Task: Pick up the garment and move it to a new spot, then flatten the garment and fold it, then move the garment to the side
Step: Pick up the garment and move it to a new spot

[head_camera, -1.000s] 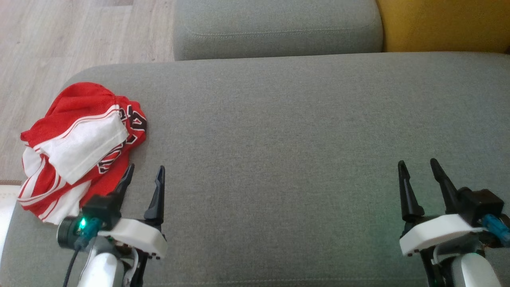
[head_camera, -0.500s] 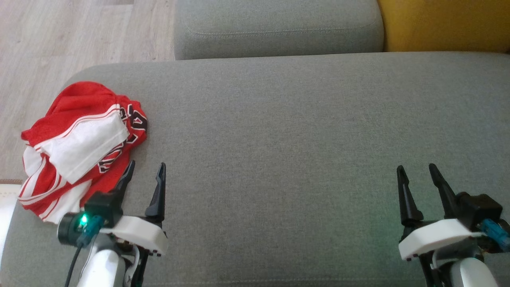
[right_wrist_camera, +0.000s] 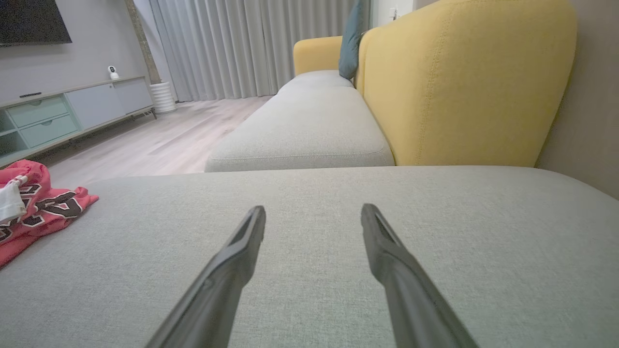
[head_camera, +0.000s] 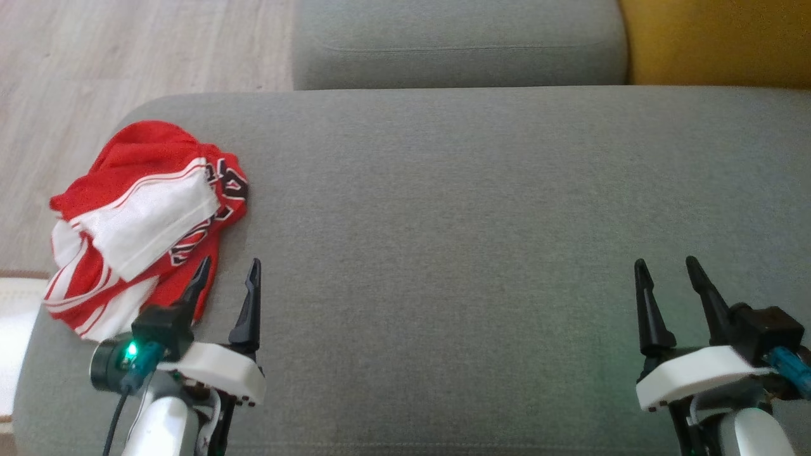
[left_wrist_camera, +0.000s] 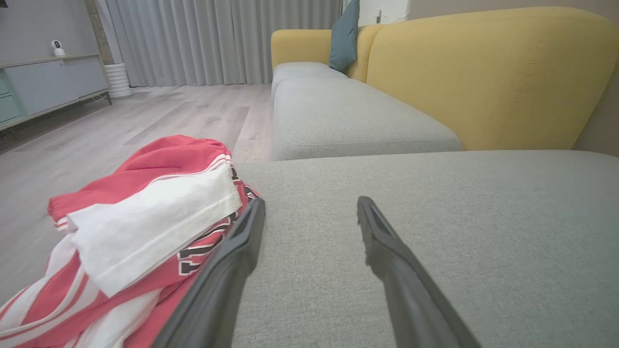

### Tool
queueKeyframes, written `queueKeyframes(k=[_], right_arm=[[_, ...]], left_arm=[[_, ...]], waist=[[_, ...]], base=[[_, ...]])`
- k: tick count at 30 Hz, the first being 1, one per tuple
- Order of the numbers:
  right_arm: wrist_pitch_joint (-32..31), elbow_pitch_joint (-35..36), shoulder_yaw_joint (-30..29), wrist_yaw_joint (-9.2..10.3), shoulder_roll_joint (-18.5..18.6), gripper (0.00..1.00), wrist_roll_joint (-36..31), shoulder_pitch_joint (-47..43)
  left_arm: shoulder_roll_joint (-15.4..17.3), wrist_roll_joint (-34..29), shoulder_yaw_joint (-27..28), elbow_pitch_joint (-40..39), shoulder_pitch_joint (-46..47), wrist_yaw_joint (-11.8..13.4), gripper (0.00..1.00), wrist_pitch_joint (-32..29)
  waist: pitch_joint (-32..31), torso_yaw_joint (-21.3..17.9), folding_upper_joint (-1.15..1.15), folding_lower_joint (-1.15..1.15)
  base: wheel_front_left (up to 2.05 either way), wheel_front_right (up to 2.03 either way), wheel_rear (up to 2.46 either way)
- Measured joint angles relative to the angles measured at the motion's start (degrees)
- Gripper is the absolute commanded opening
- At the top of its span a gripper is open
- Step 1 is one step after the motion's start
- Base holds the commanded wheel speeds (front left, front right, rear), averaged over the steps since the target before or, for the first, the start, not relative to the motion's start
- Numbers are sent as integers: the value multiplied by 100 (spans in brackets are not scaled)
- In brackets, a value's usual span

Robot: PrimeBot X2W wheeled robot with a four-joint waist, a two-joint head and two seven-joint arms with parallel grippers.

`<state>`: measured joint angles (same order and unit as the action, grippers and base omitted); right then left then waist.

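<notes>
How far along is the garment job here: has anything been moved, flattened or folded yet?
Done: nothing that shows. The red and white garment lies bunched at the left end of the grey cushion.
In hand: nothing. The left gripper is open at the garment's edge, and the right gripper is open over bare cushion, far from it.
Left: pick up, move, flatten, fold, set aside.

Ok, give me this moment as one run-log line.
phase: pre-grasp | crumpled red-and-white jersey garment: left end of grey fabric cushion, not held | left claw: open, at its edge | right claw: open, empty
</notes>
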<state>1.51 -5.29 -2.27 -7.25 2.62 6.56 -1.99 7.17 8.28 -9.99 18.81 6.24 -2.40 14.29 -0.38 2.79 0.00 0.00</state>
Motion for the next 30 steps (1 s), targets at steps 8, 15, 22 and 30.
queueKeyframes(k=[8, 15, 22, 30], right_arm=[[-19, 194, 45, 0, -3, 100, -1, 1], [-81, 387, 211, 0, -5, 100, -1, 12], [-141, 460, 254, 0, -5, 100, 0, 14], [-154, 494, 254, 0, -5, 100, 0, 14]], left_arm=[[1, 40, 12, 4, 131, 42, 100, 0], [14, 48, 112, -1, 138, 89, 100, 0], [47, 100, 176, -38, 131, 112, 100, 0], [57, 105, 181, -98, 109, 140, 100, 0]], waist=[[21, 448, 0, 0], [49, 1026, 0, 0], [61, 1506, 0, 0], [106, 1672, 0, 0]], base=[[0, 0, 0], [0, 0, 0], [0, 0, 0], [0, 0, 0]])
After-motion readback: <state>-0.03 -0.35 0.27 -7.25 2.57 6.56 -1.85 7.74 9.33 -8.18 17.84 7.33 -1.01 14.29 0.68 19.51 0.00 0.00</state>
